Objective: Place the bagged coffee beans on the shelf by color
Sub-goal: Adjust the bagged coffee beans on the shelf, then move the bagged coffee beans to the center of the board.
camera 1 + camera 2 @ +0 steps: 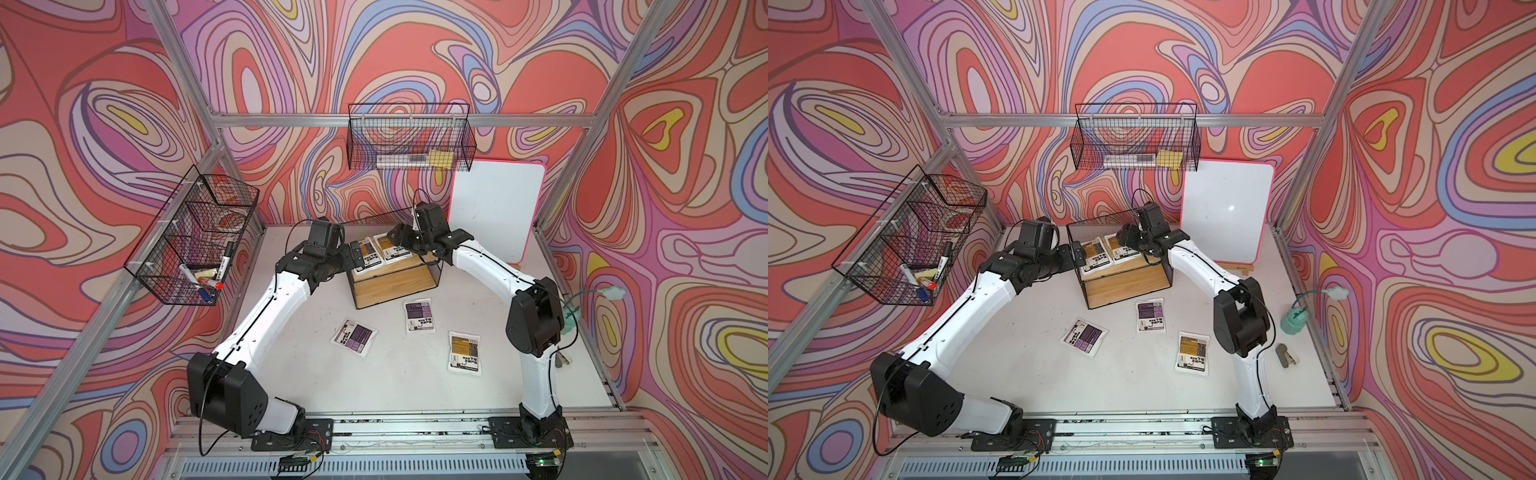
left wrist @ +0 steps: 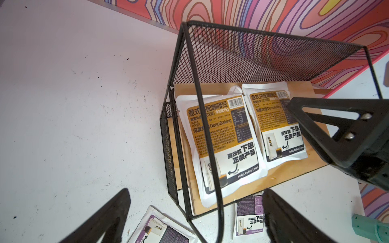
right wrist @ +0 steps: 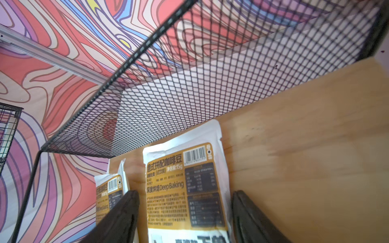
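yellow pouch: lower end cut off between right end effector's fingers
neighbouring pouch: half behind one finger

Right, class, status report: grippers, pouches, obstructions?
Left gripper open, empty. Right gripper open above shelf. Two yellow pouches shelved; third yellow, two purple pouches on table. Nothing blocking.

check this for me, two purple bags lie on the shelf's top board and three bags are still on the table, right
Not quite. The shelf top board holds two yellow-orange bags, not purple ones; the left wrist view shows it. Three bags are still on the table: two purple bags and one yellow-orange bag.
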